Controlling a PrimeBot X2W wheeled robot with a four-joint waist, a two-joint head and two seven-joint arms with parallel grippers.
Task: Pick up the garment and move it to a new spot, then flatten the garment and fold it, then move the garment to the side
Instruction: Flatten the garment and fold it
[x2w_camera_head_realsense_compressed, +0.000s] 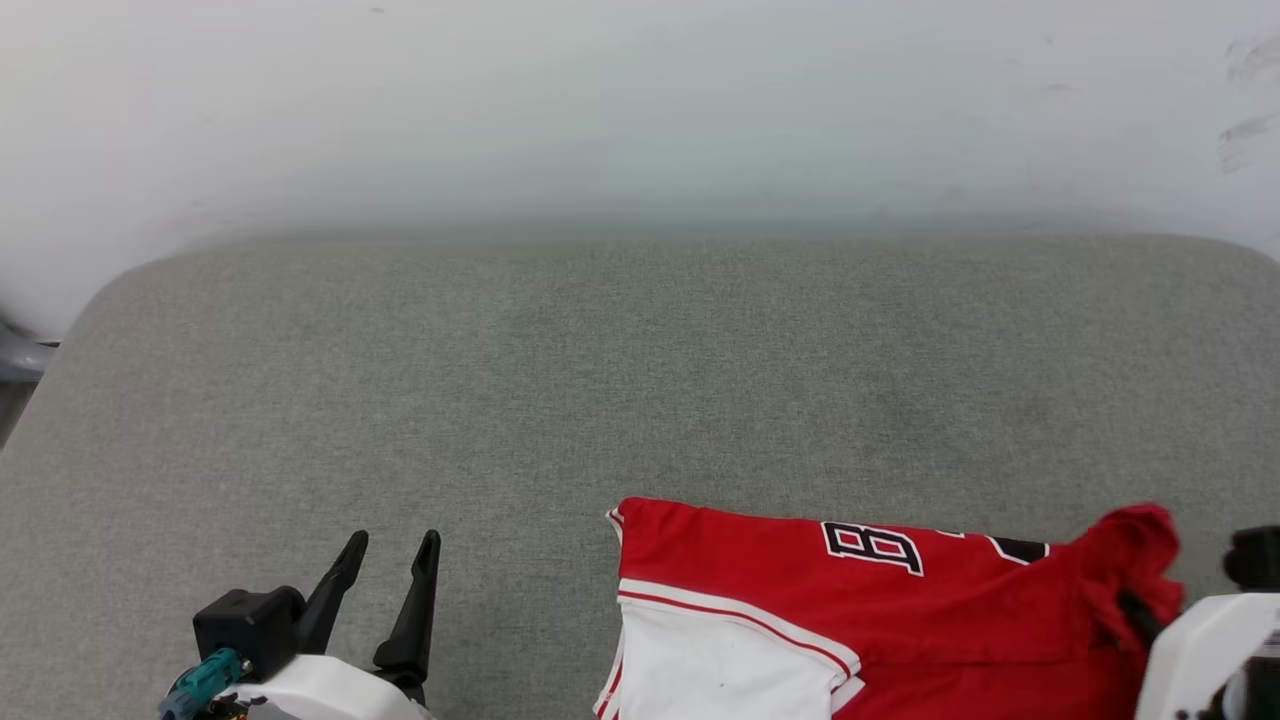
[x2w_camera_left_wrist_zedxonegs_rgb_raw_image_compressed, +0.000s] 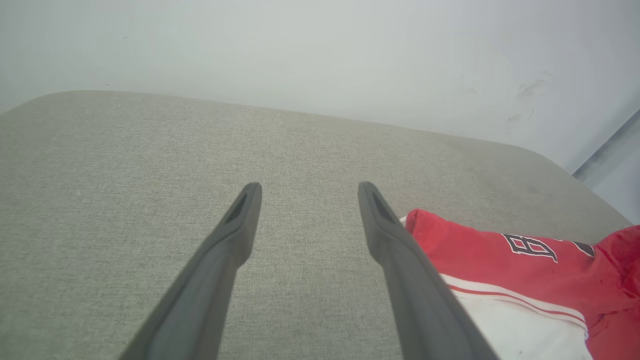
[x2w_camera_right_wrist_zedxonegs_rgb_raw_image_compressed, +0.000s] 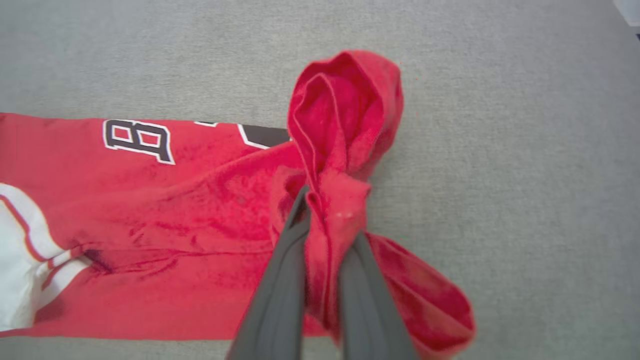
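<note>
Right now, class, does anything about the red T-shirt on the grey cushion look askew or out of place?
The red T-shirt lies mostly flat, but one end is bunched into a raised, twisted lump, pinched in the shut right gripper.

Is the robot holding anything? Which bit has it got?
The right gripper pinches a bunched red fold of the garment, at the end away from its white sleeve. The left gripper is open, holding nothing.
</note>
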